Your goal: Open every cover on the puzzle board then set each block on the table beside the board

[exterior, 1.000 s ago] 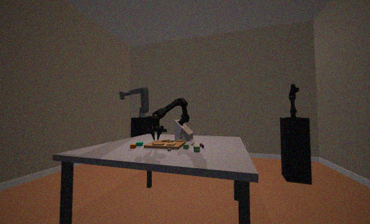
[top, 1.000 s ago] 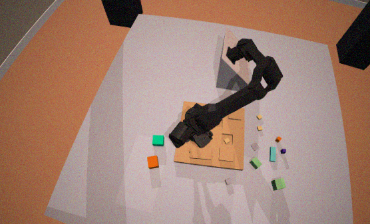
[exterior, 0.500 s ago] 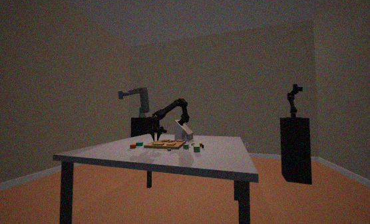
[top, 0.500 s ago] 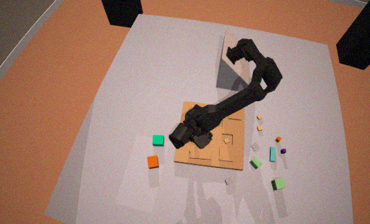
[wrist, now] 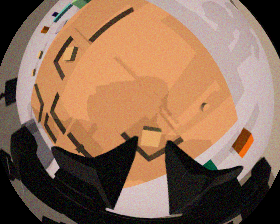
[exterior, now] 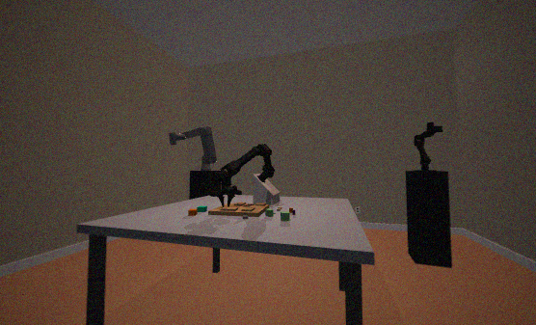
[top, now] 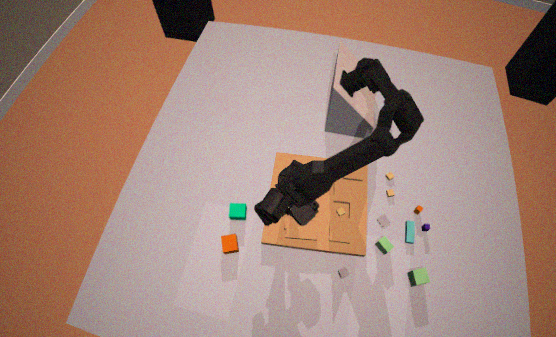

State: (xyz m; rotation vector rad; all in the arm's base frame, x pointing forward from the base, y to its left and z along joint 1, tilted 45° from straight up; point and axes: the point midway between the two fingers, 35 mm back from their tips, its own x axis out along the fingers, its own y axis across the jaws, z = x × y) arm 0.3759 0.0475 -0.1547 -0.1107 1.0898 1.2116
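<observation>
The wooden puzzle board (top: 356,245) (exterior: 215,212) (wrist: 183,45) lies on the table, partly hidden under the arm in the top view. My gripper (exterior: 226,205) (wrist: 152,141) points down at the board, its fingers part-way open. In the wrist view a small pale square piece (wrist: 151,138) shows between and just beyond the fingertips, with dark grooves around it; contact cannot be told. Another pale square piece (top: 341,211) (wrist: 69,53) sits on the board beside an angled groove. A small round mark (wrist: 204,106) shows on the board. Cover positions under the arm are hidden.
Left of the board lie a green block (top: 237,211) and an orange block (top: 229,243). Right of it lie two tan pieces, light green blocks (top: 418,276), a teal bar (top: 410,232) and other small pieces. A grey wedge (top: 345,114) stands behind the board.
</observation>
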